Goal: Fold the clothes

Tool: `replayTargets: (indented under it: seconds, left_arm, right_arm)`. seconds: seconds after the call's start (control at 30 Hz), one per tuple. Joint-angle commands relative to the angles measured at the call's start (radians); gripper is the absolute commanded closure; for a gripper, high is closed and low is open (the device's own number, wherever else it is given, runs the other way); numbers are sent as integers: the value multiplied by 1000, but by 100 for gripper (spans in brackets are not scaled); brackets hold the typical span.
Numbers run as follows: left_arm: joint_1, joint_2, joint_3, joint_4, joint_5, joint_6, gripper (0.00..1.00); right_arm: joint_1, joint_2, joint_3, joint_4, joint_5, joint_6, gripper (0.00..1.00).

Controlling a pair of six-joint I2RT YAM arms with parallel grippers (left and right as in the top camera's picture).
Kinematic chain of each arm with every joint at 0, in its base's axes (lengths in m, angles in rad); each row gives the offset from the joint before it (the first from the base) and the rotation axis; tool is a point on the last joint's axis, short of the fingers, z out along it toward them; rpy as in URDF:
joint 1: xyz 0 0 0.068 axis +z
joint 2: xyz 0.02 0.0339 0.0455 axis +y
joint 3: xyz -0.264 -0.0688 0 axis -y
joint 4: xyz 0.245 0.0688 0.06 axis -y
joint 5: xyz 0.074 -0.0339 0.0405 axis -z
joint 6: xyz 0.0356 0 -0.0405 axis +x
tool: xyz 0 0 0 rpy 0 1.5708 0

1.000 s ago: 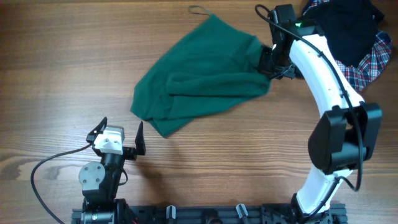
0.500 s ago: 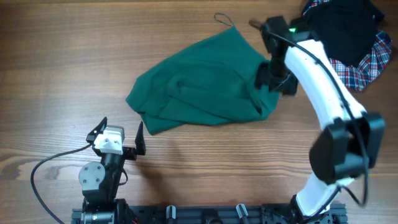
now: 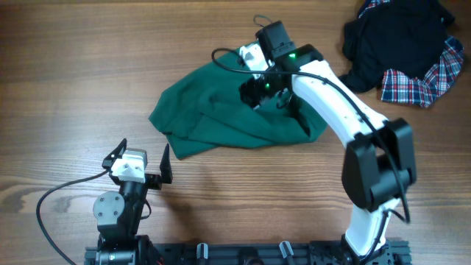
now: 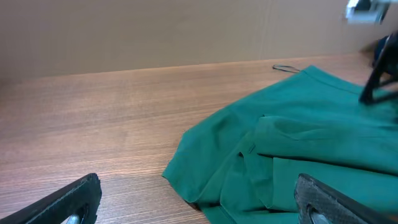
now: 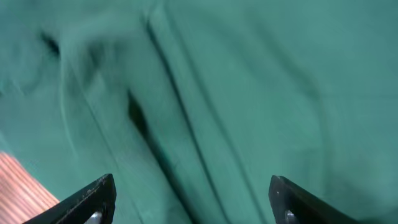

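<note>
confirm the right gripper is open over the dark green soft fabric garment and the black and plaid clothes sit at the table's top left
Wrong corner: the overhead view shows the black garment and the red-blue-white plaid garment heaped at the top right of the table. The rest holds: the right gripper is open over the dark green soft fabric garment.

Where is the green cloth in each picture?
Overhead: the green cloth lies crumpled around the middle of the picture.
Left wrist: it fills the lower right.
Right wrist: it fills almost the whole picture.
Shared landmark: the wooden table, wide on the left in the left wrist view, and only a sliver at bottom left in the right wrist view.
</note>
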Motion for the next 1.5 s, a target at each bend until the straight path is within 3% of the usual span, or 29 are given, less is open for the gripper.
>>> replayTargets:
  seconds: [0.0,0.2,0.37,0.47,0.5,0.53,0.73,0.9,1.13,1.2,1.27,1.33,1.4,1.47]
  left_arm:
    - [-8,-5,-6,-1,-6,15,0]
    - [-8,-5,-6,-1,-6,15,0]
    - [-8,-5,-6,-1,-6,15,0]
    - [-8,-5,-6,-1,-6,15,0]
    - [-8,-5,-6,-1,-6,15,0]
    - [-8,-5,-6,-1,-6,15,0]
    - [-8,-5,-6,-1,-6,15,0]
    - [-8,-5,-6,-1,-6,15,0]
    - [-8,-5,-6,-1,-6,15,0]
    - [-8,-5,-6,-1,-6,15,0]
    - [-8,-5,-6,-1,-6,15,0]
    - [-8,-5,-6,-1,-6,15,0]
    - [-8,-5,-6,-1,-6,15,0]
    - [-8,-5,-6,-1,-6,15,0]
  right_arm:
    - [2,67,-5,-35,-99,-117,20]
    - [39,94,-11,-102,-140,-207,19]
    - [75,95,-12,-124,-133,-215,28]
    - [84,108,-12,-126,-99,-196,65]
    - [84,110,-12,-126,-85,-168,87]
    - [84,110,-12,-129,-84,-146,96]
    - [151,52,-10,-295,-196,-100,96]
    - [279,-108,-10,-396,-191,-63,96]
    - [337,-137,-10,-616,-161,-52,96]
    - [337,-137,-10,-658,-122,-19,49]
    - [337,-141,-10,-632,-8,106,38]
    - [331,-175,-10,-542,113,251,36]
    - [302,-235,-10,-445,302,429,23]
    - [221,-258,-10,-380,360,501,18]
